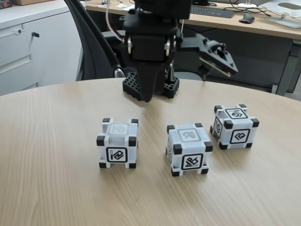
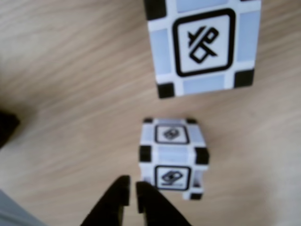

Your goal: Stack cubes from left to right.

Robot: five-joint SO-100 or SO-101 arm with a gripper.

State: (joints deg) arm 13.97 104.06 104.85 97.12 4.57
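Three white-grey cubes with black corners stand apart in a row on the wooden table. In the fixed view they are the left cube [image 1: 118, 142], the middle cube [image 1: 188, 149] and the right cube [image 1: 234, 126], set a little farther back. My black gripper [image 1: 146, 95] hangs point-down above the table behind the left and middle cubes, touching none. In the wrist view my gripper [image 2: 132, 192] has its tips almost together with nothing between them, just left of a small-looking cube [image 2: 173, 157]. A larger-looking cube [image 2: 202, 47] with a crossed symbol sits at the top.
The arm's black perforated base [image 1: 132, 87] sits at the table's far edge. A black part with a beige strip [image 1: 217, 57] juts out to the right of the arm. Behind are an office chair [image 1: 94, 42], a white cabinet [image 1: 28, 47] and a desk with a keyboard [image 1: 211, 10].
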